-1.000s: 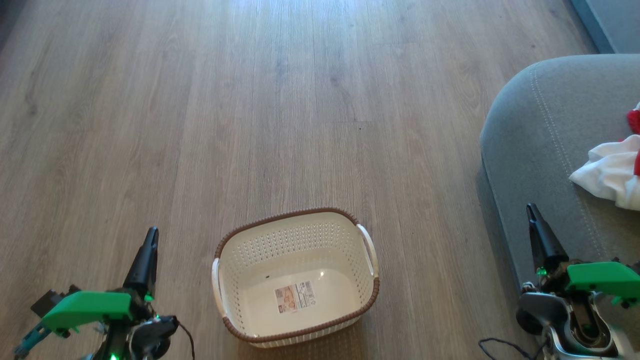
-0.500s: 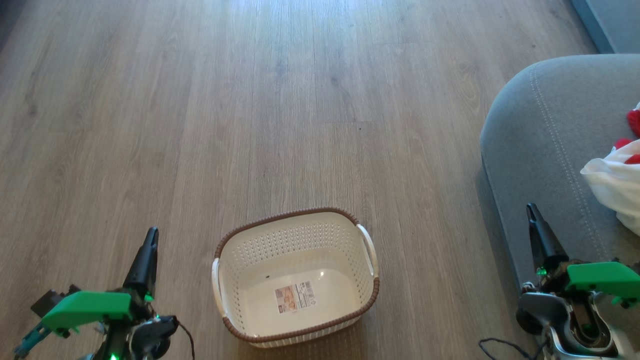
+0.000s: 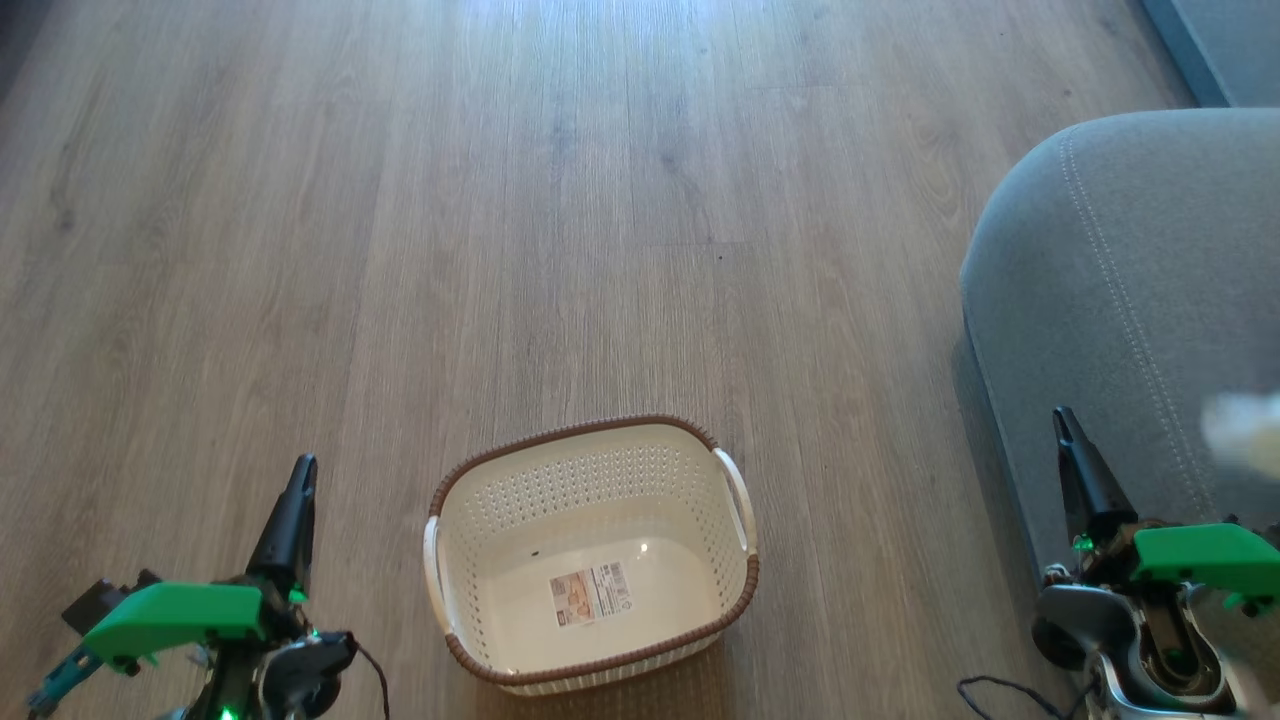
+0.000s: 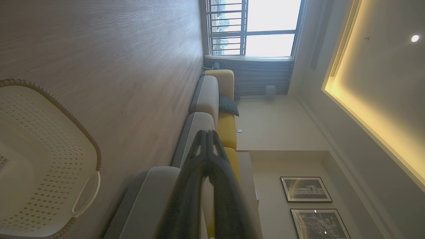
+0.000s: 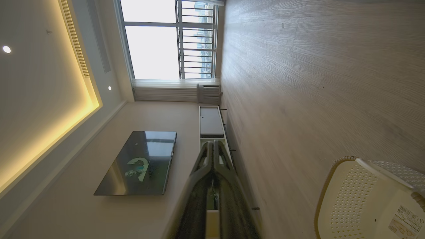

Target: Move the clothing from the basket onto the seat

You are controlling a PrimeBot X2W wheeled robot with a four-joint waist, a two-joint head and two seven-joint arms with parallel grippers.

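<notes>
The basket (image 3: 560, 432) sits on the floor (image 3: 500, 200) betw. the two claws, long axis roughly L–R, slightly skewed. Inside it there's just the paper label (image 3: 590, 593) on the bottom, so emptying looks done. The seat (image 3: 1100, 280) is off to the right, w/ a pale blur (image 3: 1240, 430) at its right edge; can't tell what it is. L claw (image 3: 303, 465) is pinched closed w/ nothing in it, and is the nearer one to the basket. R claw (image 3: 1062, 418) is also closed & empty and hangs at the seat's front edge, so it's the handier arm for anything there.
</notes>
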